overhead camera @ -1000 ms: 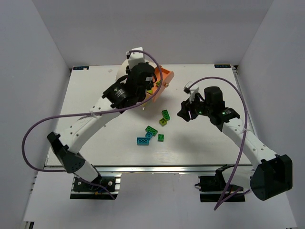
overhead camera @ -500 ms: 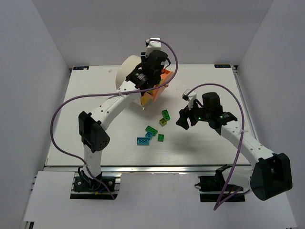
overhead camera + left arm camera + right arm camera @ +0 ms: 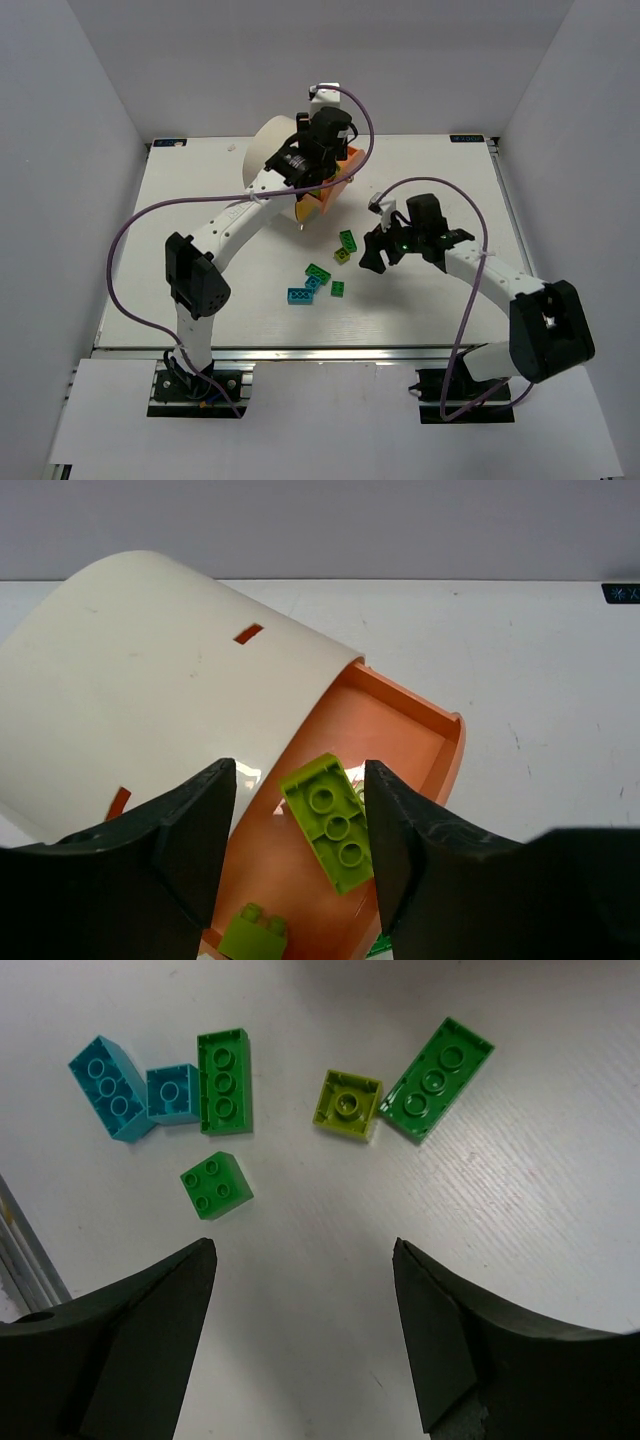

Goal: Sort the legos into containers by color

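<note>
Nothing legible anywhere. Two dark stickers (image 3: 166, 143) sit at the far corners of the table (image 3: 450, 310), their print too small to read. The left wrist view catches one (image 3: 621, 592): teal marks, illegible.

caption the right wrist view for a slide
Open right tool above six loose legos on the table: two cyan, three green, one yellow-green

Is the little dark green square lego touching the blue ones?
Apart. The right wrist view shows bare table between the square green lego and the blue legos.
</note>
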Available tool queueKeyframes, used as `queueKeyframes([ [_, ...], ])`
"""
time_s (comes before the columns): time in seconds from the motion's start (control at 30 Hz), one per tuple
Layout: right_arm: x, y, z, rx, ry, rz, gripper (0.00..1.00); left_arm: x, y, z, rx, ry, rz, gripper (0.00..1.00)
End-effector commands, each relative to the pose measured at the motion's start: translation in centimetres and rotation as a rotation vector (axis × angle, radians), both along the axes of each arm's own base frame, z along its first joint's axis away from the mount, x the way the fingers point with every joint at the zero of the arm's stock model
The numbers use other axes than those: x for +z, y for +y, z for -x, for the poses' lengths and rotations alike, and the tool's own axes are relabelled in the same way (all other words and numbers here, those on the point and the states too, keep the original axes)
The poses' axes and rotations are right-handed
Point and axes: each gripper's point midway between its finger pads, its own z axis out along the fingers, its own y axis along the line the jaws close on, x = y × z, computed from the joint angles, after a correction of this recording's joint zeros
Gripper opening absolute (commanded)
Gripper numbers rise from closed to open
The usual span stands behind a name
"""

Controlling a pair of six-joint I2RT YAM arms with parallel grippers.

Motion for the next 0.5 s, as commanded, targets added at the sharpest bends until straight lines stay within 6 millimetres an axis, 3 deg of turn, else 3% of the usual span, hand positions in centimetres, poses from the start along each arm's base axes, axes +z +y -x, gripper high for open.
queueKeyframes([
  [0.0, 0.6, 1.8, -1.5, 0.035, -0.032, -0.023, 0.77, 2.2, 0.5, 1.2, -0.016, -0.021, 0.052, 0.65],
  [0.3, -2.7, 4.2, -2.5, 0.043, 0.078, 0.059, 0.73, 3.7, 1.8, 2.4, 0.004, -0.03, 0.075, 0.69],
  [0.33, -3.4, 4.2, -2.2, 0.036, 0.117, 0.078, 0.73, 5.0, 2.5, 3.2, 0.011, -0.045, 0.111, 0.69],
  [0.37, -3.7, 4.6, -1.9, 0.042, 0.134, 0.09, 0.72, 4.0, 3.0, 3.8, 0.019, -0.025, 0.105, 0.69],
  [0.43, -4.6, 5.1, -1.8, 0.038, 0.172, 0.109, 0.72, 4.3, 3.9, 5.1, 0.028, -0.031, 0.151, 0.69],
  [0.47, -4.8, 5.1, -1.9, 0.031, 0.174, 0.12, 0.72, 4.2, 5.3, 6.7, 0.031, -0.028, 0.165, 0.69],
])
